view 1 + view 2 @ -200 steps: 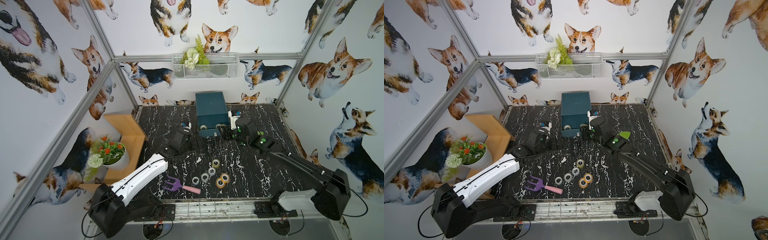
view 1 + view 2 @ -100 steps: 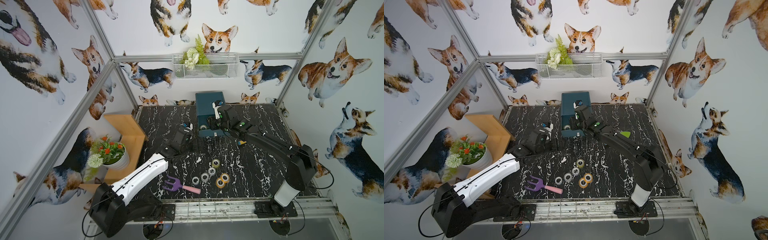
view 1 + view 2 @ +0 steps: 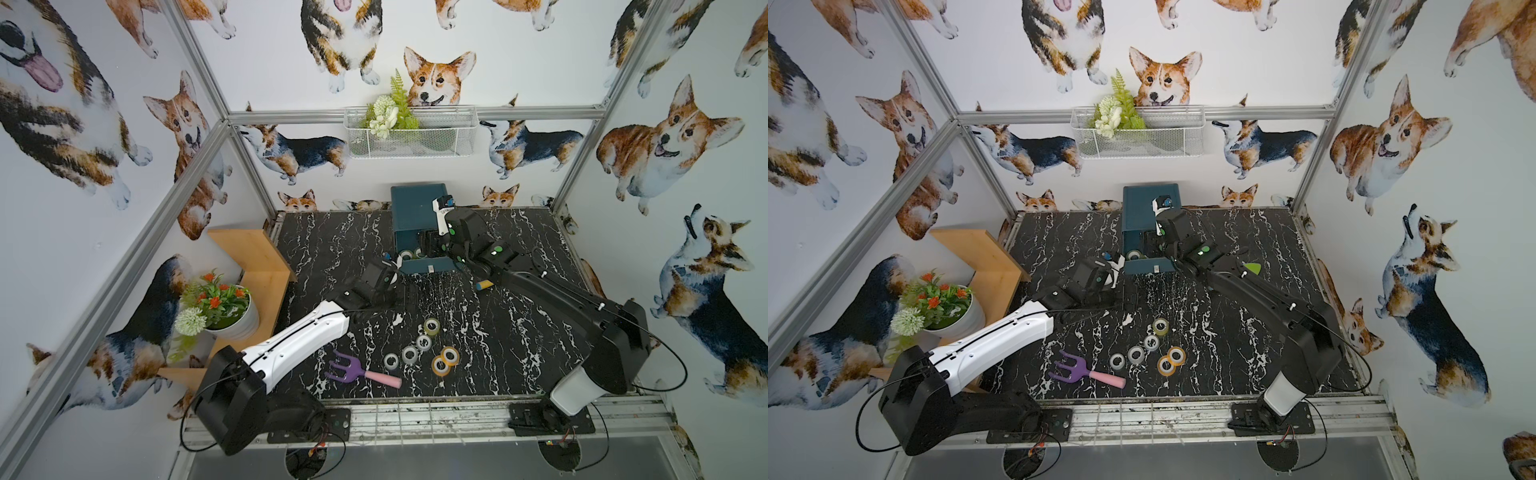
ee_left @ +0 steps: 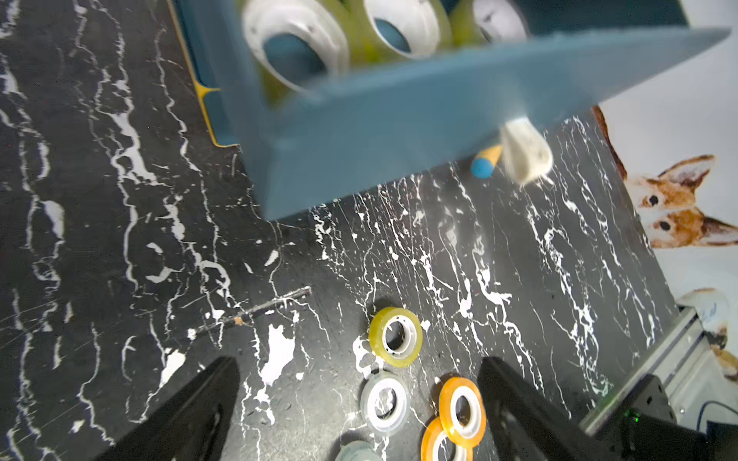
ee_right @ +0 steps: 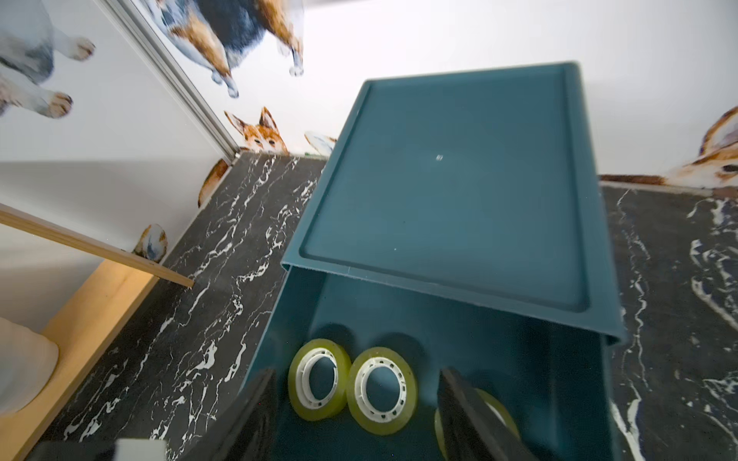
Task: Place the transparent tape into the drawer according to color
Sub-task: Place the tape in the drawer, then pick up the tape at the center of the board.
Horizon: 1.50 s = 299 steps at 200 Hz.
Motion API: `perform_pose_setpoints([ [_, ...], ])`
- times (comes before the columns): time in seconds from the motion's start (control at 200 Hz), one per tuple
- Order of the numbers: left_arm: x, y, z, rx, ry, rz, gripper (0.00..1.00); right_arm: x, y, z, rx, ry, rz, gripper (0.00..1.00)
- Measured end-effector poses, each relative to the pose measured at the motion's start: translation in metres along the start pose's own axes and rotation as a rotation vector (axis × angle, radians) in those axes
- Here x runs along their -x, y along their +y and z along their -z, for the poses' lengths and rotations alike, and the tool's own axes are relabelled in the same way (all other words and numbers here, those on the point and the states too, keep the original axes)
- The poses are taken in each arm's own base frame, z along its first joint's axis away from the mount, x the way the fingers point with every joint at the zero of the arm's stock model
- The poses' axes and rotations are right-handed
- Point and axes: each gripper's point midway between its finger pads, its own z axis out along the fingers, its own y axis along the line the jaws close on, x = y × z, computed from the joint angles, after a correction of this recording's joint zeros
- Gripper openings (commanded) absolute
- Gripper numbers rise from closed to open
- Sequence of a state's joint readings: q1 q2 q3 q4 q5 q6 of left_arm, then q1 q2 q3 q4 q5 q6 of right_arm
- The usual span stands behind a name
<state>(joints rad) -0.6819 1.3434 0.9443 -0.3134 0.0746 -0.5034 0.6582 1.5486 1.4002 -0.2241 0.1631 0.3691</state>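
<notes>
Okay, my right gripper (image 5: 357, 373) just opened over the teal plastic drawer (image 5: 559, 379), so a third yellow-green see-through tape roll (image 5: 499, 405) is in; left gripper (image 4: 359, 363) hangs open.

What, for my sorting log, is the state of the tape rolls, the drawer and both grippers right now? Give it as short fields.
drawer: teal drawer, pulled open
in drawer: three yellow-green rolls
on table: one yellow-green roll, three grey-clear rolls, two orange rolls
right gripper: open, holding nothing, above the open drawer
left gripper: open, empty, over the table in front of the drawer
other: purple toy fork lying on the table
</notes>
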Motion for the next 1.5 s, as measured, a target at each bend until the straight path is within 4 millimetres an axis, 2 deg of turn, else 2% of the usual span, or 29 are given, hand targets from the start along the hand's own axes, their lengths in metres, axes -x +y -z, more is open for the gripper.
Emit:
perform_pose_setpoints([
  [0.09, -0.01, -0.017, -0.009, -0.015, 0.043, -0.055, 0.99, -0.002, -0.009, 0.021, -0.01, -0.038, -0.022, 0.68],
  [0.17, -0.023, -0.025, -0.02, -0.011, 0.087, -0.102, 0.99, -0.016, -0.02, 0.038, -0.023, -0.042, -0.037, 0.69],
  [0.265, -0.045, -0.026, -0.037, 0.021, 0.165, -0.15, 0.97, -0.033, -0.032, 0.057, -0.035, -0.045, -0.058, 0.69],
  [0.395, -0.068, -0.027, -0.058, 0.059, 0.249, -0.208, 0.97, -0.043, -0.044, 0.076, -0.05, -0.063, -0.084, 0.69],
  [0.596, -0.08, -0.04, -0.076, 0.053, 0.292, -0.272, 0.97, -0.045, -0.055, 0.1, -0.072, -0.098, -0.113, 0.69],
  [0.676, -0.087, -0.042, -0.085, 0.052, 0.321, -0.288, 0.95, -0.046, -0.059, 0.103, -0.084, -0.105, -0.118, 0.69],
  [0.856, -0.097, -0.033, -0.104, 0.091, 0.374, -0.31, 0.89, -0.05, -0.063, 0.103, -0.099, -0.104, -0.133, 0.69],
  [1.051, -0.105, -0.025, -0.109, 0.119, 0.406, -0.317, 0.79, -0.05, -0.066, 0.106, -0.109, -0.111, -0.135, 0.69],
  [1.121, -0.108, -0.023, -0.112, 0.126, 0.416, -0.321, 0.78, -0.049, -0.067, 0.107, -0.113, -0.116, -0.136, 0.69],
  [1.261, -0.105, -0.021, -0.116, 0.14, 0.404, -0.333, 0.78, -0.049, -0.068, 0.107, -0.118, -0.117, -0.138, 0.69],
  [1.496, -0.1, -0.021, -0.119, 0.141, 0.387, -0.327, 0.7, -0.053, -0.071, 0.106, -0.124, -0.107, -0.136, 0.7],
])
